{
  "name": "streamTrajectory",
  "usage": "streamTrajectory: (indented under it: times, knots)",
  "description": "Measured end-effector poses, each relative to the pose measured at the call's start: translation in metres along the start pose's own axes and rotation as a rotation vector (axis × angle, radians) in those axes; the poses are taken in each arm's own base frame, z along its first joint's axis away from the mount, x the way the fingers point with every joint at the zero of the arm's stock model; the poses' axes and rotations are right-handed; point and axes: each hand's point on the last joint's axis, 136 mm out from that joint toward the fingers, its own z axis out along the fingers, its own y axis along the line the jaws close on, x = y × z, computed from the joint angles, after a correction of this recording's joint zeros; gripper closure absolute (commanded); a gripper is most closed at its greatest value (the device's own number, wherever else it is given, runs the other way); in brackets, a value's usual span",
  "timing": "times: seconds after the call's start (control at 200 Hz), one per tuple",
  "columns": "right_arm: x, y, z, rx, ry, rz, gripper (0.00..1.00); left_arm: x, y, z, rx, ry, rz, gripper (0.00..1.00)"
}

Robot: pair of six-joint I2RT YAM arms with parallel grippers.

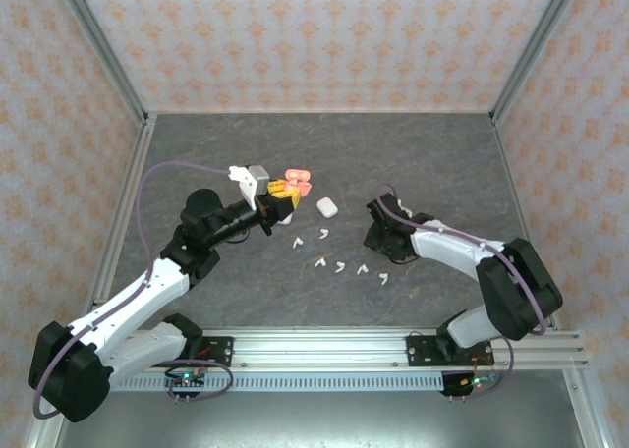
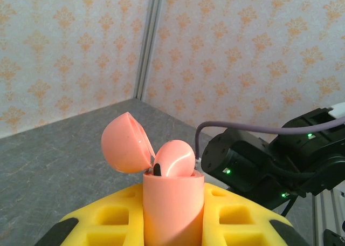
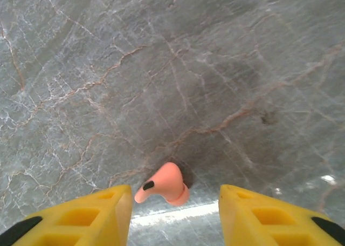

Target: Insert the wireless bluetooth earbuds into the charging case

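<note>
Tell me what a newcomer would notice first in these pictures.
The pink case, lid flipped open with one pink bud seated inside, stands clamped in the left gripper near the middle of the table. Off to the right, the right gripper hangs with open jaws over a loose pink earbud lying on the stone-grey surface. Between the arms, white earbuds lie scattered.

Grey marbled table (image 1: 226, 153) is walled on 3 sides w/ orange-patterned wallpaper (image 1: 314, 35). Alu posts (image 1: 103, 47) are set at both far corners; an alu rail (image 1: 324, 345) is fixed along near edge.
</note>
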Motion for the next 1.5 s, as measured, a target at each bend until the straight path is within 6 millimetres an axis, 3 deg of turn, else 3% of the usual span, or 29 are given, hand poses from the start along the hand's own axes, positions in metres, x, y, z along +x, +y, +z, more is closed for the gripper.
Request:
streamTrajectory:
  times: [0.23, 0.405, 0.856, 0.966, 1.321, 1.501]
  knots:
    - [-0.003, 0.011, 0.009, -0.04, -0.003, 0.036, 0.56, 0.0, 0.0, 0.0, 0.0, 0.0, 0.0, 1.0]
    - [0.0, 0.009, 0.015, -0.024, 0.009, 0.038, 0.61, 0.0, 0.0, 0.0, 0.0, 0.0, 0.0, 1.0]
    - [0.001, 0.002, 0.015, 0.007, 0.016, 0.037, 0.84, 0.0, 0.001, 0.0, -0.006, -0.001, 0.0, 1.0]
    - [0.002, 0.003, 0.012, -0.006, 0.018, 0.035, 0.85, 0.0, 0.001, 0.0, -0.007, -0.001, 0.0, 1.0]
    - [-0.015, 0.022, -0.015, -0.142, -0.079, 0.024, 0.85, 0.0, 0.002, 0.0, -0.008, 0.001, -0.003, 1.0]
    - [-0.039, 0.051, -0.056, -0.312, -0.204, -0.003, 0.85, 0.006, 0.004, 0.003, -0.01, 0.015, -0.02, 1.0]
